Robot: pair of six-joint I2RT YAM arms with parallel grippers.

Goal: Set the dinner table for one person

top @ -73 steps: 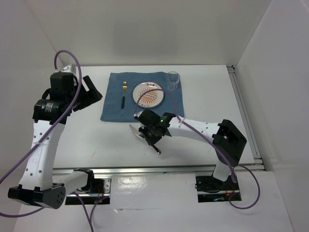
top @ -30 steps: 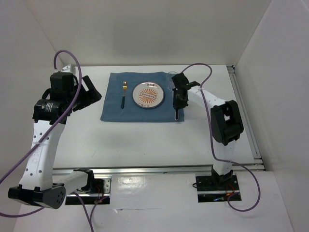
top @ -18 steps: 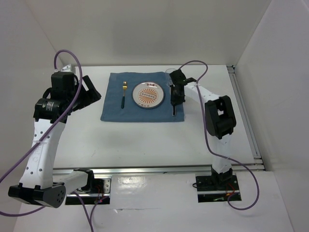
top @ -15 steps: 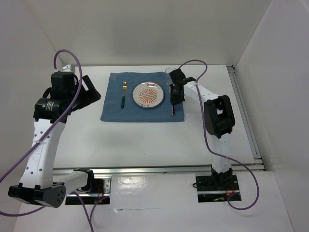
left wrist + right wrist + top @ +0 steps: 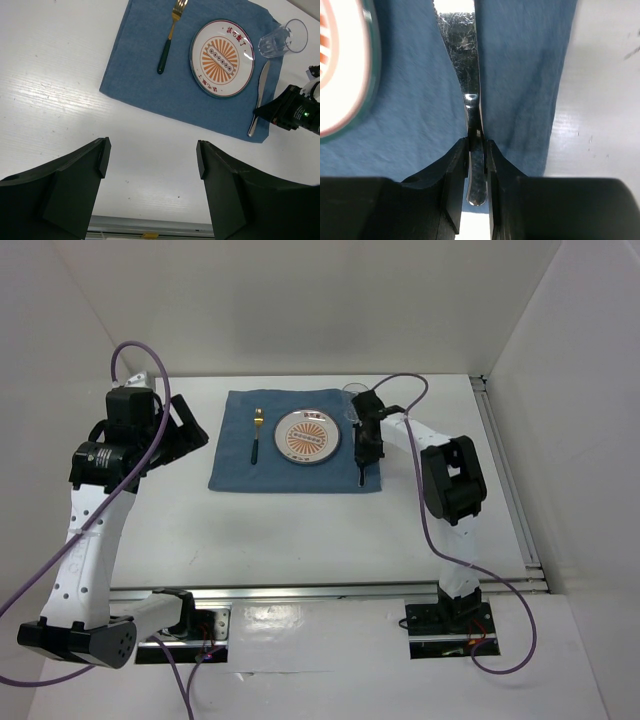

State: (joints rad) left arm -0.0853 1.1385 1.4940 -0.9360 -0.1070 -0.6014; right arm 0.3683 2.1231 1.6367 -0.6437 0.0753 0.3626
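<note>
Steel, slim and glossy, the silver metal table knife (image 5: 471, 75) lies lengthwise over the blue cloth placemat (image 5: 140, 70). It is just right of the round white plate with an orange sunburst pattern (image 5: 222, 57), and its blade points toward the clear drinking glass (image 5: 280, 40) at the mat's far right corner. The right gripper (image 5: 476, 150) is clamped on the knife's narrow handle near its end — black fingers pressing both sides — though whether the blade rests on the cloth or sits just above it cannot be told. Across the plate, the gold fork with a dark green handle (image 5: 167, 42) lies on the mat. The left gripper (image 5: 152, 150) hangs well apart over bare tabletop, fingers spread wide and holding nothing. Everything sits on the dinner table (image 5: 300, 530), the large flat white tabletop with a metal rail along its near edge. The knife likely handles as light, rigid and slippery. Its thin handle is the sensible place to hold it, yet polished metal may pivot between hard pads — a gentle release close to the cloth looks safest.
</note>
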